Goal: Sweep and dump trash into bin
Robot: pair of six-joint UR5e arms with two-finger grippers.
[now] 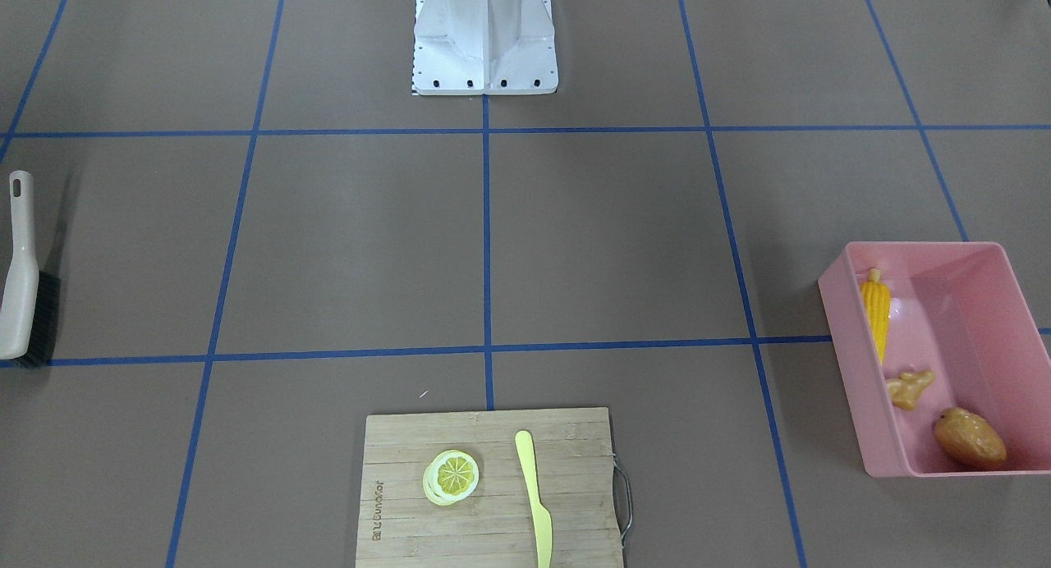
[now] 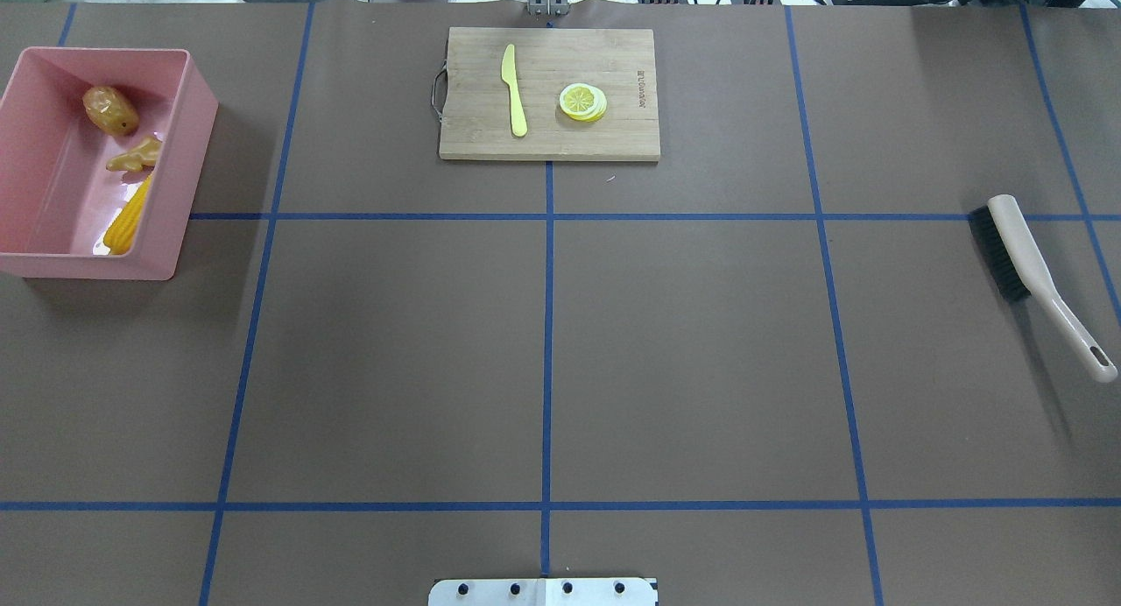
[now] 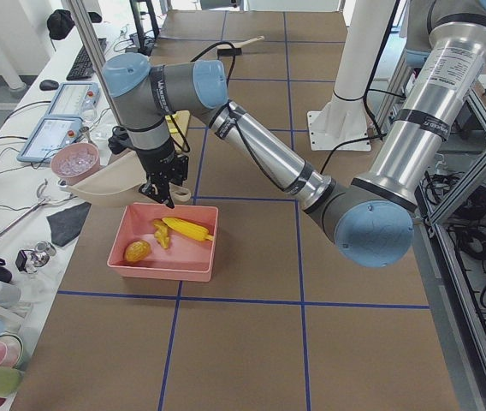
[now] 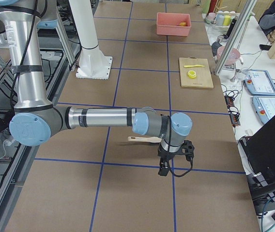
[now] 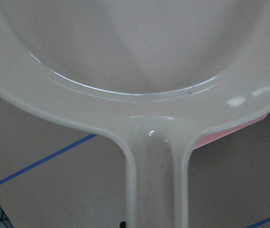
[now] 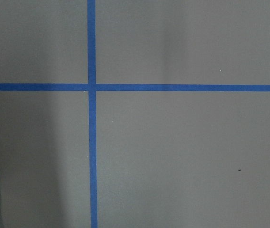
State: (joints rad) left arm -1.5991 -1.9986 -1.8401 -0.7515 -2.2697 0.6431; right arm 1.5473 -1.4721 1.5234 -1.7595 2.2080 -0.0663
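Front-facing view: the large pink rectangular plastic tub (image 1: 846,363) holds all the trash along one long wall: yellow toy corn cob (image 1: 875,309), knobbly tan ginger root (image 1: 910,387), brown potato (image 1: 970,438). The beige hand brush with black bristles (image 1: 20,281) lies well apart.

Left side view: the left gripper (image 3: 159,193) hangs high above the tub's rim with the beige long-handled plastic dustpan (image 3: 106,182) at it. It clamps the handle.

Right side view: the right gripper (image 4: 164,169) hovers near the brush, and it is open and empty.

Left wrist view: the scoop looks empty.

I judge the toys light, hard and smooth, so they may roll. The stiff dustpan is best held by its handle.
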